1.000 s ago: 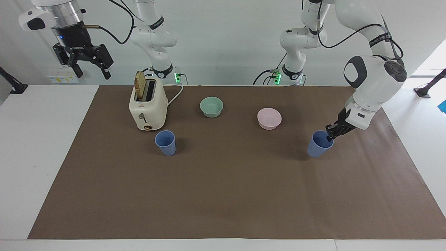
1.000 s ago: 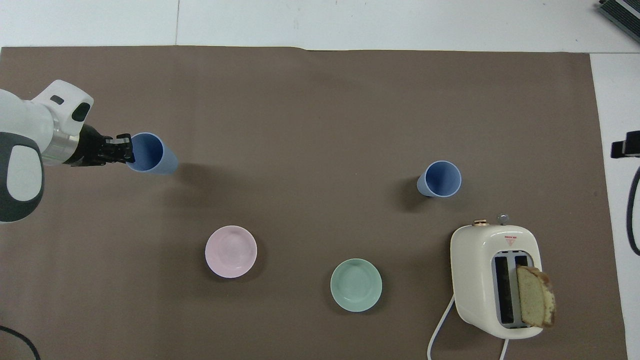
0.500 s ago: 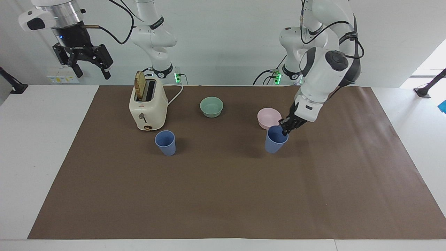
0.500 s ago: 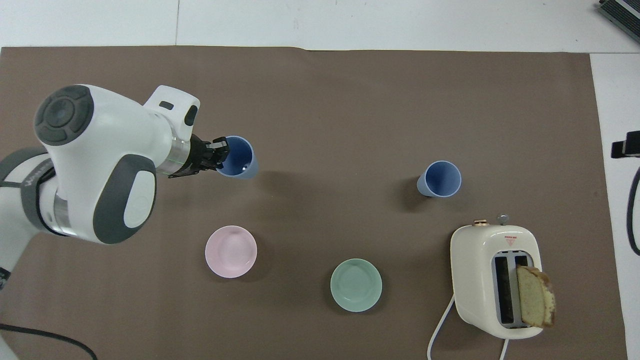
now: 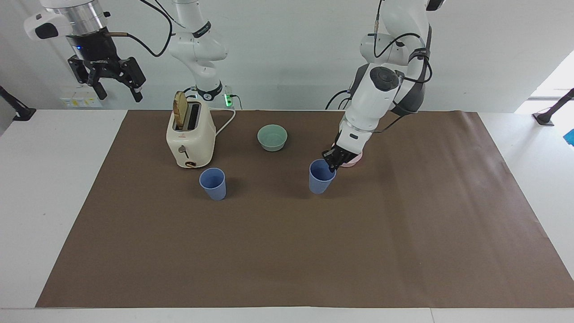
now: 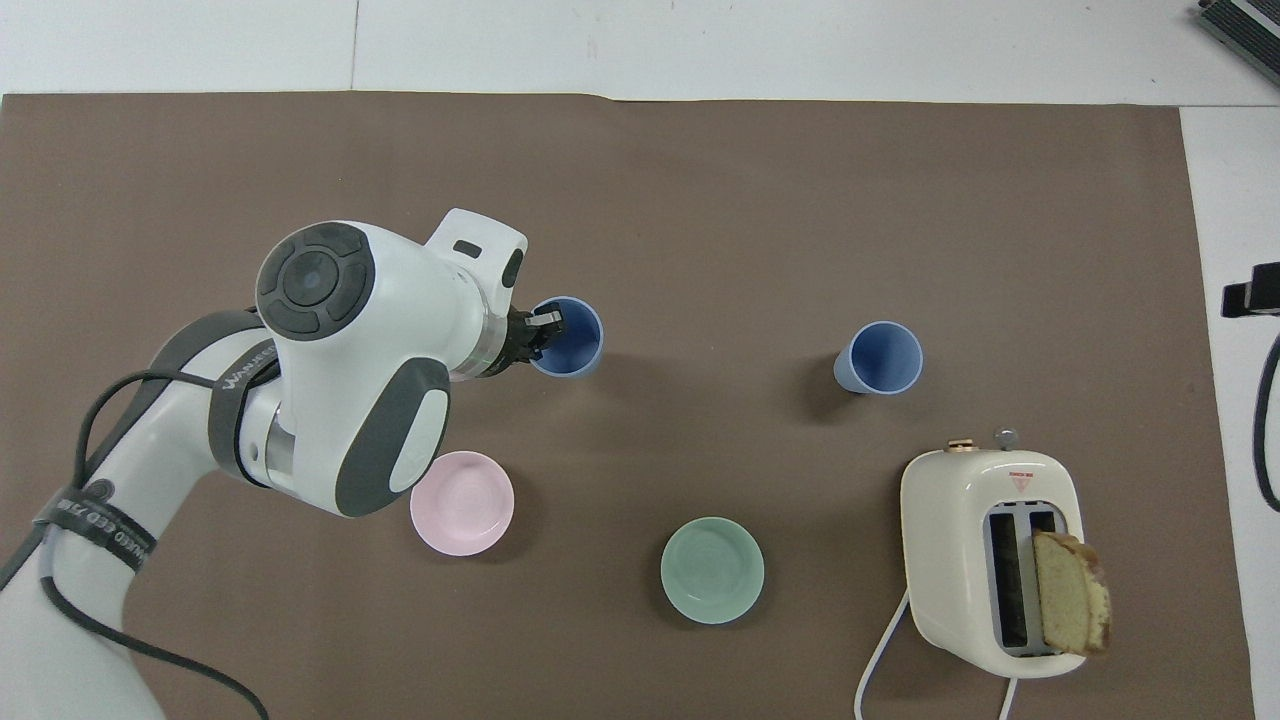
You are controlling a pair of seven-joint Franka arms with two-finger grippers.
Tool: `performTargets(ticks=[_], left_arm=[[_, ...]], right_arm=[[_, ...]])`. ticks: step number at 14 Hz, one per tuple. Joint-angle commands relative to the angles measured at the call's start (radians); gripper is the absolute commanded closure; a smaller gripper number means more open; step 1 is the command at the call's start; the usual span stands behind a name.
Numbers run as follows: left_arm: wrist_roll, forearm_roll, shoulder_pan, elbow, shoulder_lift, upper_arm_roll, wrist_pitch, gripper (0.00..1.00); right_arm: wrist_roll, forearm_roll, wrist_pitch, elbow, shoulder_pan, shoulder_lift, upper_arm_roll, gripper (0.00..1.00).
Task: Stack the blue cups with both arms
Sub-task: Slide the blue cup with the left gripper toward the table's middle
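Left gripper (image 5: 332,165) is clamped on the rim of one blue cup (image 5: 321,176), one finger inside the mouth, the cup upright and just clear of or resting on the brown mat (image 5: 287,251); contact with the mat cannot be confirmed. The pink bowl (image 5: 354,159) sits directly beside this gripper, nearer to the robots, partly hidden by the wrist. The mint-green bowl (image 5: 272,137) lies toward the right arm's end from the gripper. The second blue cup (image 5: 213,183) stands upright on the mat, well apart from the held cup toward the right arm's end, just beside the cream toaster (image 5: 190,137), which carries a slice of bread (image 5: 180,110) in one slot.

Right gripper (image 5: 112,83) hangs high off the mat's end, fingers spread wide, empty, waiting.
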Motion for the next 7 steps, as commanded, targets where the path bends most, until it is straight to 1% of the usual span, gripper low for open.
performTargets(ticks=[1,3,5,7], left_arm=[[-0.026,0.012,-0.047,0.005,0.036,0.018,0.045,1.0],[-0.044,0.023,-0.072,0.005,0.058,0.018,0.064,1.0],[-0.038,0.05,-0.071,0.003,0.075,0.018,0.073,1.0],[-0.03,0.054,-0.063,-0.001,0.076,0.018,0.076,1.0]], right_arm=[[0.013,-0.008,-0.017,0.003,-0.004,-0.002,0.002,0.0],[0.014,-0.008,-0.017,0.002,-0.004,-0.005,0.002,0.0],[0.014,-0.008,-0.017,0.002,-0.004,-0.007,0.002,0.0],[0.014,-0.008,-0.017,0.002,-0.004,-0.007,0.002,0.0]])
